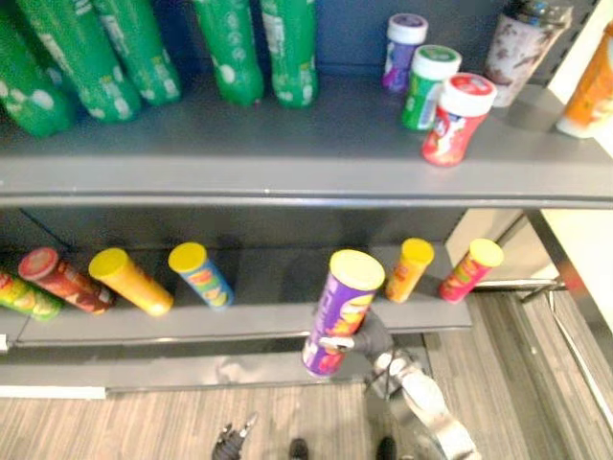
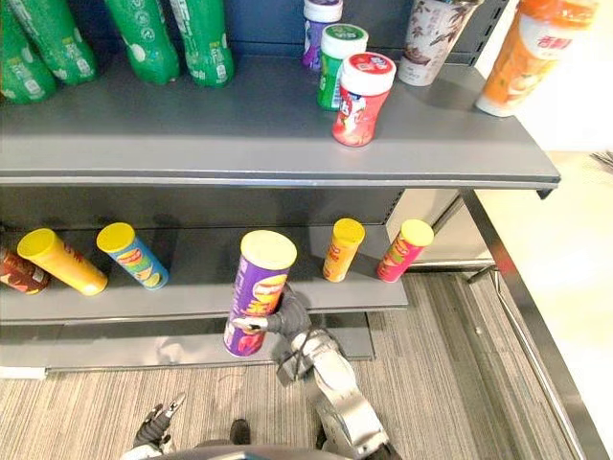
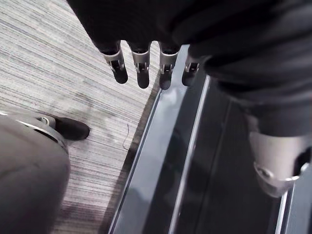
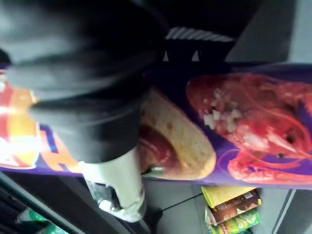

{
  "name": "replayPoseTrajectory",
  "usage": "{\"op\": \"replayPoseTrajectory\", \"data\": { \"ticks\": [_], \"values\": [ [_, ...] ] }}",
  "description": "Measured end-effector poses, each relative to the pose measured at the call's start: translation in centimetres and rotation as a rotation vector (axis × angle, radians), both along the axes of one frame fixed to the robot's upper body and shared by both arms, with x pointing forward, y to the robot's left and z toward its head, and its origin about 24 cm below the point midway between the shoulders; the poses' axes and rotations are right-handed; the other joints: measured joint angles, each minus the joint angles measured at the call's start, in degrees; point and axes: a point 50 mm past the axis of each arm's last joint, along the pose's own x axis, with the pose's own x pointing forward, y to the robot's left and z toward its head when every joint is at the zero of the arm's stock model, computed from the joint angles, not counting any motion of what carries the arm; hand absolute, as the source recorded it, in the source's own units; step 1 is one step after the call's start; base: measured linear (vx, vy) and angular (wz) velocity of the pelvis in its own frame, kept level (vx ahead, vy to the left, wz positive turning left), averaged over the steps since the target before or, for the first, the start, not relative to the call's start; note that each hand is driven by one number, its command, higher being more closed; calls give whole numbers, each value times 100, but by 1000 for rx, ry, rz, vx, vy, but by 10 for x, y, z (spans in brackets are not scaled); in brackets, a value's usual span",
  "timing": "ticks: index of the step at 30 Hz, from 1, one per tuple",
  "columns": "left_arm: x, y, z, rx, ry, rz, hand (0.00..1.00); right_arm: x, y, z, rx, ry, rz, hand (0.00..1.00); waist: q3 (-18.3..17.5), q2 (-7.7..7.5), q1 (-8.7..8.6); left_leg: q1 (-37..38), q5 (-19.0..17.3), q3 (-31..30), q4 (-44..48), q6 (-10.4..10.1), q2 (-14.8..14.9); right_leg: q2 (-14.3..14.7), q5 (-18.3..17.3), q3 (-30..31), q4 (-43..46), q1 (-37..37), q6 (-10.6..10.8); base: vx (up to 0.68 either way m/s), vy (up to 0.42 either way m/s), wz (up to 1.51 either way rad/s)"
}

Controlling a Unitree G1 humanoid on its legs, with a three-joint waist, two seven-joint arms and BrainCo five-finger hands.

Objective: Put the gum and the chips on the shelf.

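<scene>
The right hand (image 1: pixel 370 337) has its fingers curled round the low part of the purple chips can (image 1: pixel 340 309). The can has a yellow lid and stands almost straight up, a bit tilted. It is up in the air, in front of the edge of the lower shelf (image 1: pixel 263 287).

On that shelf, other cans stand upright with their lids on top. The blue can (image 1: pixel 201 275) is on one side of the purple one. The orange can (image 1: pixel 409 269) is close on the other side, with the pink can (image 1: pixel 470 269) next to it. Further left stand the yellow can (image 1: pixel 130 281) and the red can (image 1: pixel 61 280).

The red gum jar (image 1: pixel 458 120) stands on the upper shelf (image 1: pixel 287 149), near its front. The green jar (image 1: pixel 429 87) is just behind it, and the purple jar (image 1: pixel 404 39) is further back. The green bottles (image 1: pixel 230 48) stand well to the left.

The left hand (image 3: pixel 142 69) hangs low over the floor (image 3: pixel 58 73). Its fingers are straight and it holds nothing.
</scene>
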Motion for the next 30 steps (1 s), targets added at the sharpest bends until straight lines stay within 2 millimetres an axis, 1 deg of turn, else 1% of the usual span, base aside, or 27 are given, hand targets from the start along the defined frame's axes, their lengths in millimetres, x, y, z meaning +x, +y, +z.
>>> {"op": "replayPoseTrajectory", "data": {
  "ticks": [1, 3, 4, 6, 7, 8, 9, 10, 11, 12, 13, 14, 15, 16, 17, 18, 19, 20, 23, 24, 25, 27, 30],
  "values": [
    [4, -1, 1, -1, -11, -4, 0, 3, 1, 1, -12, -7, -9, 100, 7, 6, 40, -89, 3, -37, 37, 4, -5, -12, 0, -40, 12, -56, 0, -74, -2, 37],
    [17, -5, 5, 2, -52, -6, 0, 19, 3, 5, -77, -50, -36, 100, 213, 23, 139, -278, 40, -198, 128, 45, -19, -45, -2, -175, 104, -159, -4, -59, 0, 35],
    [20, -6, 6, 4, -59, -7, 0, 23, 3, 7, -97, -63, -47, 100, 285, 32, 170, -308, 47, -246, 180, 54, -31, -57, -6, -204, 116, -156, -10, -52, 3, 35],
    [28, -9, 8, 8, -79, -5, 0, 38, 2, 10, -144, -88, -95, 100, 459, 85, 262, -467, 46, -344, 328, 53, -48, -99, -35, -271, 261, -243, -54, -62, 15, 30],
    [34, -9, 12, 18, -103, -8, 0, 49, 4, 18, -170, -120, -131, 100, 575, 117, 297, -671, 44, -441, 481, 52, -66, -142, -59, -327, 409, -388, -83, -74, 20, 27],
    [37, -9, 13, 22, -114, -13, 0, 54, 3, 22, -177, -135, -149, 100, 629, 130, 306, -720, 45, -473, 544, 52, -71, -162, -74, -359, 481, -465, -95, -70, 23, 26],
    [42, -10, 16, 26, -131, -17, 0, 61, 4, 27, -184, -151, -166, 100, 735, 158, 350, -839, 44, -499, 652, 52, -80, -195, -95, -370, 606, -562, -109, -84, 20, 20],
    [51, -11, 20, 30, -158, -22, 0, 73, 2, 36, -205, -182, -205, 100, 916, 207, 409, -968, 43, -547, 825, 50, -96, -239, -132, -399, 768, -654, -131, -99, 17, 24],
    [56, -12, 22, 33, -175, -22, 0, 78, 1, 40, -208, -193, -225, 100, 998, 223, 415, -1058, 38, -594, 919, 47, -124, -283, -198, -435, 881, -719, -125, -140, 11, 41],
    [65, -13, 27, 38, -205, -27, 0, 89, -2, 48, -208, -203, -268, 100, 1122, 273, 431, -1238, 33, -687, 1070, 46, -167, -377, -306, -527, 1129, -869, -138, -156, 4, 47],
    [72, -14, 31, 42, -234, -35, 0, 98, -5, 55, -213, -213, -321, 100, 1231, 331, 487, -1403, 4, -755, 1198, 18, -188, -440, -381, -566, 1345, -1022, -147, -154, 1, 41],
    [76, -15, 33, 44, -246, -41, 0, 101, -8, 58, -217, -218, -347, 100, 1278, 367, 534, -1479, -27, -771, 1251, 18, -191, -460, -412, -582, 1432, -1091, -159, -164, -8, 28],
    [82, -16, 37, 51, -269, -50, 0, 110, -13, 65, -215, -221, -392, 100, 1419, 427, 575, -1613, -41, -787, 1322, 44, -193, -505, -471, -619, 1586, -1184, -181, -144, -11, 22],
    [83, -16, 38, 52, -278, -53, 0, 114, -15, 68, -214, -222, -409, 100, 1470, 459, 570, -1666, -62, -780, 1358, 81, -188, -532, -495, -654, 1651, -1232, -180, -182, -22, 36],
    [86, -16, 41, 56, -292, -52, 0, 121, -19, 73, -210, -223, -441, 100, 1526, 502, 563, -1789, -26, -726, 1370, 58, -158, -587, -536, -714, 1778, -1360, -191, -133, -20, 42],
    [87, -16, 42, 56, -304, -41, 0, 128, -25, 78, -203, -217, -488, 100, 1558, 544, 568, -1899, 78, -706, 1349, 82, -151, -628, -567, -772, 1879, -1482, -205, -121, -21, 36],
    [88, -15, 43, 52, -310, -30, 0, 131, -28, 81, -198, -214, -513, 100, 1585, 559, 598, -1947, 105, -708, 1344, 81, -153, -643, -573, -778, 1916, -1545, -215, -76, -12, 20],
    [88, -14, 43, 55, -312, -17, 0, 137, -34, 86, -206, -216, -564, 100, 1606, 580, 672, -2047, 164, -719, 1342, 50, -155, -668, -586, -810, 1985, -1661, -237, -70, -16, 7],
    [92, -14, 46, 65, -326, -16, 0, 153, -54, 103, -178, -203, -700, 100, 1652, 654, 752, -2274, 295, -761, 1341, 43, -167, -709, -606, -847, 2126, -1920, -270, -21, -25, 12],
    [94, -16, 47, 64, -332, -24, 0, 157, -62, 110, -163, -207, -749, 100, 1675, 687, 827, -2330, 329, -762, 1322, 40, -168, -728, -615, -846, 2183, -2016, -284, 7, -34, 3],
    [95, -17, 47, 64, -335, -31, 0, 158, -65, 114, -159, -215, -769, 100, 1685, 707, 842, -2363, 354, -766, 1317, 46, -172, -742, -622, -851, 2217, -2060, -295, 17, -46, 5],
    [99, -22, 49, 63, -343, -48, 0, 162, -74, 126, -130, -230, -827, 100, 1738, 786, 845, -2439, 439, -791, 1245, 64, -205, -804, -673, -875, 2341, -2191, -311, 6, -47, 11],
    [103, -25, 51, 68, -356, -53, 0, 168, -86, 140, -91, -231, -902, 100, 1800, 857, 852, -2548, 462, -798, 1252, 45, -237, -886, -762, -883, 2538, -2365, -330, -5, -54, 8]
  ]
}}
